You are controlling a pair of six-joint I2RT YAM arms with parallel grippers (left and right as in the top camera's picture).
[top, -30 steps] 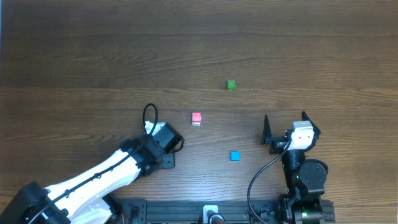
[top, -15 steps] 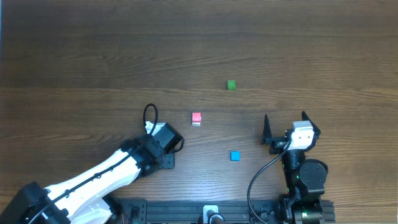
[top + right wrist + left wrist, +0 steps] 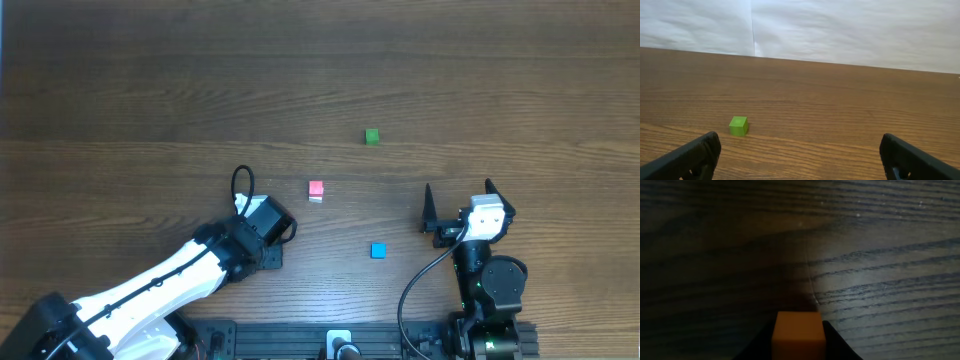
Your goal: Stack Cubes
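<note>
An orange cube [image 3: 798, 336] sits between the fingers of my left gripper [image 3: 799, 325], which is shut on it just above the dark wood table [image 3: 880, 255]. Seen from above, that gripper [image 3: 263, 233] points straight down at the table's lower left. A pink cube [image 3: 316, 187] with a white sliver at its near side lies in the middle. A blue cube [image 3: 377, 250] lies nearer the front and a green cube [image 3: 372, 136] farther back. My right gripper [image 3: 458, 202] stands open at the lower right, with nothing held. The green cube [image 3: 738, 125] lies ahead of it.
The wooden table [image 3: 150, 90] stretches bare to the back and left. A pale wall [image 3: 850, 30] stands beyond the table's far edge in the right wrist view. Both arm bases sit along the front edge.
</note>
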